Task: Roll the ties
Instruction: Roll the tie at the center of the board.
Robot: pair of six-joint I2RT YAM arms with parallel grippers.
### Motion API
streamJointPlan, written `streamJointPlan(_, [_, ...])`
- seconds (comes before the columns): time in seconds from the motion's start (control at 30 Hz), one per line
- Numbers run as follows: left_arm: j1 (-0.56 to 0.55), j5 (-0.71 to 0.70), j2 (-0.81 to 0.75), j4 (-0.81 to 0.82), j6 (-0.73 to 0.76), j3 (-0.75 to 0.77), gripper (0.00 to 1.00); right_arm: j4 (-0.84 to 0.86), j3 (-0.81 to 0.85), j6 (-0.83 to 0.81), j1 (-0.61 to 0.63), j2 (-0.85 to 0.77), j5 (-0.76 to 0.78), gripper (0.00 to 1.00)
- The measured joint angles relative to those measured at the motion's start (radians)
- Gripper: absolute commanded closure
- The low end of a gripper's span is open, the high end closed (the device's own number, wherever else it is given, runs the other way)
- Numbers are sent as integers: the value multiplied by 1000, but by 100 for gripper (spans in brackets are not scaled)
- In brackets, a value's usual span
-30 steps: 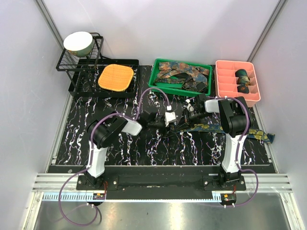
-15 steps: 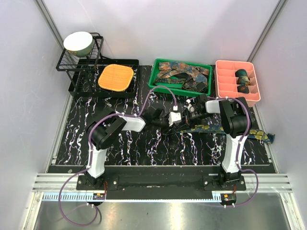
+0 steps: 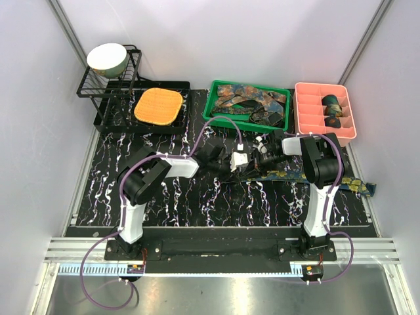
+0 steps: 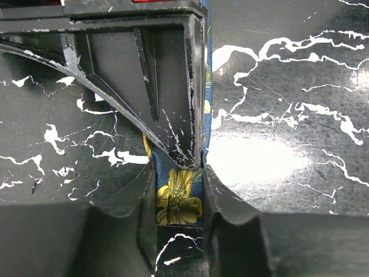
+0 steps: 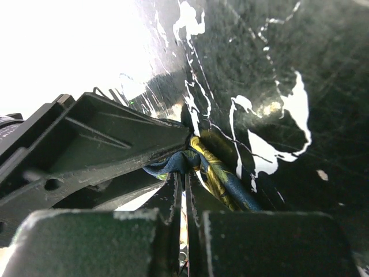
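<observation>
The left fingers [image 4: 147, 219], newly arrived mid-frame, narrow onto the navy tie [image 4: 180, 199] beside the right fingers [image 5: 173, 208] clamping it, so rolling can likely begin.

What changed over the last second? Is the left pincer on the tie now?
The left pincer slid right, toward the right arm, and closed on the tie; the tie's flower-patterned end is now clamped between its fingers. The right pincer stayed shut on the same tie. The green tray and the pink organiser did not move.
</observation>
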Motion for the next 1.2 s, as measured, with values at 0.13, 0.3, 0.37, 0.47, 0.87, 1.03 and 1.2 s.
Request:
streamJointPlan(0.13, [-3, -14, 0, -76, 12, 37, 89, -6, 6, -5, -2, 2, -7, 82])
streamJointPlan(0.3, [-5, -53, -13, -188, 50, 72, 95, -106, 55, -76, -7, -1, 2, 75])
streamJointPlan(0.37, [-6, -68, -23, -241, 61, 82, 97, -159, 86, -114, -22, -8, 5, 74])
streamJointPlan(0.47, [-16, -94, -18, -332, 72, 131, 99, -218, 126, -169, -64, -23, 23, 73])
streamJointPlan(0.87, [-73, -236, 68, -680, 95, 381, 99, -303, 165, -245, -110, -24, 13, 59])
streamJointPlan(1.03, [-93, -266, 71, -745, 109, 402, 99, -280, 169, -234, -106, -21, 39, 50])
streamJointPlan(1.2, [-102, -269, 65, -776, 140, 402, 99, -254, 204, -235, -99, 14, 84, 62])
